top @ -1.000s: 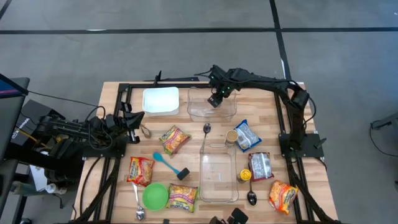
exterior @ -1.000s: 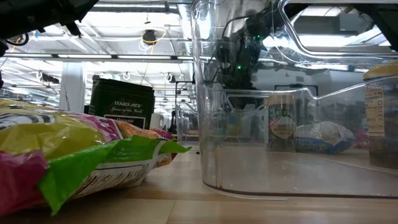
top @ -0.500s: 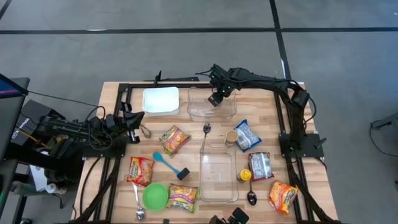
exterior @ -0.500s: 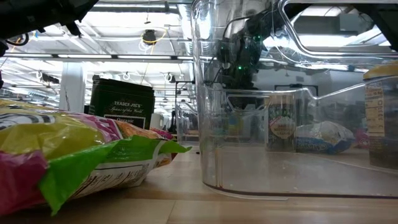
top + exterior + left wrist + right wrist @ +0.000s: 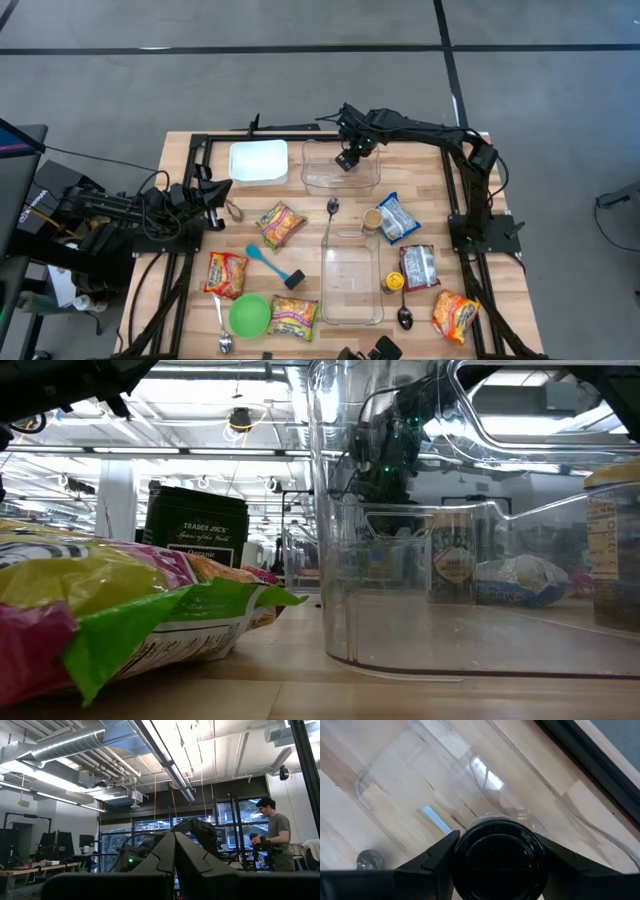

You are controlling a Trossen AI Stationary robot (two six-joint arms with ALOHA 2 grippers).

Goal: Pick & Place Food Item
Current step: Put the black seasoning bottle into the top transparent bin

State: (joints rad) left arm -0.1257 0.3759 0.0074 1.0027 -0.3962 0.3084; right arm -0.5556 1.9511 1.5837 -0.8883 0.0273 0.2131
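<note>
A: Right gripper (image 5: 346, 160)?

B: Jaws clamped on the sides of a round, black-lidded jar (image 5: 495, 865), held over the clear bin (image 5: 340, 166) at 12 o'clock on the table; likely poised to set it inside.

A: Materials?

B: Bin transparent, rigid, with rounded corners; lid smooth and dark; bench of pale wood.

A: Left gripper (image 5: 175, 855)?

B: Parked at 9 o'clock, fingers pressed together, empty.

The far clear container (image 5: 340, 168) is empty inside, its walls below the right pincer (image 5: 347, 160).
</note>
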